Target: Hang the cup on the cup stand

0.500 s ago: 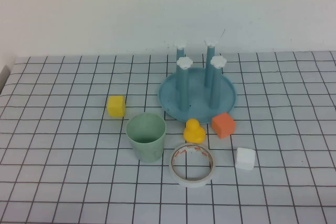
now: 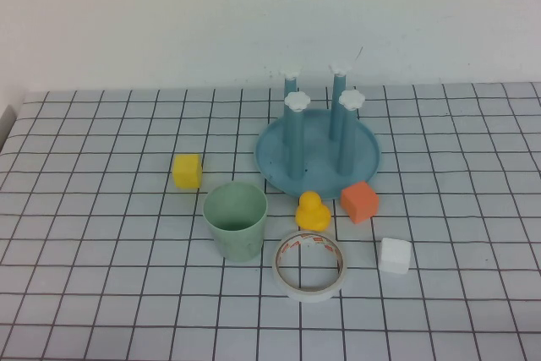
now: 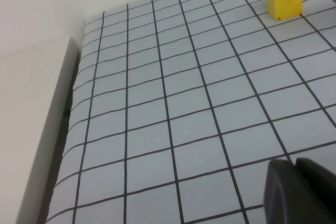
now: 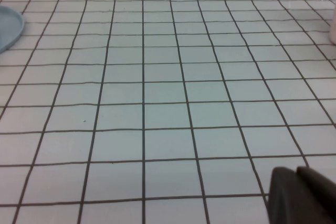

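Both sets of fingers are pressed together with nothing between them: the left gripper (image 3: pixel 302 192) hangs well above bare gridded cloth off the left side, and the right gripper (image 4: pixel 304 195) does the same off the right, neither reaching into the raised camera's picture. I take that as the parked pose, both arms clear of the work.

Nearest the robot on the table (image 2: pixel 101 293) lies a white tape roll (image 2: pixel 310 265), flat, with a white cube (image 2: pixel 395 255) just to its right. The cup (image 2: pixel 236 221) stands upright, mouth up, just left of the roll and apart from it. To hang it on a peg it will have to be turned mouth down, so the grip needs to allow that flip.

Behind the roll sits a yellow duck (image 2: pixel 312 210), close against the front rim of the cup stand (image 2: pixel 275 158), with an orange cube (image 2: pixel 359 201) beside it, also at the rim. A yellow cube (image 2: pixel 187 170) rests well to the left. The stand is farthest back, its four capped pegs upright and all free, so any of them could take the cup.
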Available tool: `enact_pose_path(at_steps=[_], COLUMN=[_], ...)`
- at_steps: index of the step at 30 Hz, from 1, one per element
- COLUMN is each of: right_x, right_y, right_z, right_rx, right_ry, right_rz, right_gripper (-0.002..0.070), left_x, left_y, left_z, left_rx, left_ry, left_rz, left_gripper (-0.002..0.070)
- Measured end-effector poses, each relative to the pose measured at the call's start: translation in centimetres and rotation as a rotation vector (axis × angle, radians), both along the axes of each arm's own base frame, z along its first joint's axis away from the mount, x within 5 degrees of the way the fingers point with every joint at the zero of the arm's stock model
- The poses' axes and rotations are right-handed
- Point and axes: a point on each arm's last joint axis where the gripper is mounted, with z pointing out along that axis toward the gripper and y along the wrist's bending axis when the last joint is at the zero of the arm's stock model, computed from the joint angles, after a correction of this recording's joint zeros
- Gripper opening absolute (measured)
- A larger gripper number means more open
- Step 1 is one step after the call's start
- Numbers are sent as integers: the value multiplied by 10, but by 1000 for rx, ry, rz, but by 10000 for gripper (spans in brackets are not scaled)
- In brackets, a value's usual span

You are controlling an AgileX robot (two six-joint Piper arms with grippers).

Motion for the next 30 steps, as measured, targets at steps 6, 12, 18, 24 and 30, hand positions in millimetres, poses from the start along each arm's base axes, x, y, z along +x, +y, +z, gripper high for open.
enact_pose_path(at_steps=[6,12,18,24,30], right_x=[0,0,0,0,0], right_y=[0,0,0,0,-1], right_z=[0,0,0,0,1], right_rx=[0,0,0,-11,-22], right_ry=[0,0,0,1,-5], right_rz=[0,0,0,-1,-1], right_gripper=[-1,-1,-1,-1,-1], left_x=[0,0,0,0,0], left_y=[0,0,0,1,3], left_z=[0,0,0,0,0], left_rx=[0,0,0,38,100], left_ry=[2,2,2,-1,-5], left_rz=[0,0,0,2,7], left_gripper=[-1,-1,-1,-1,-1])
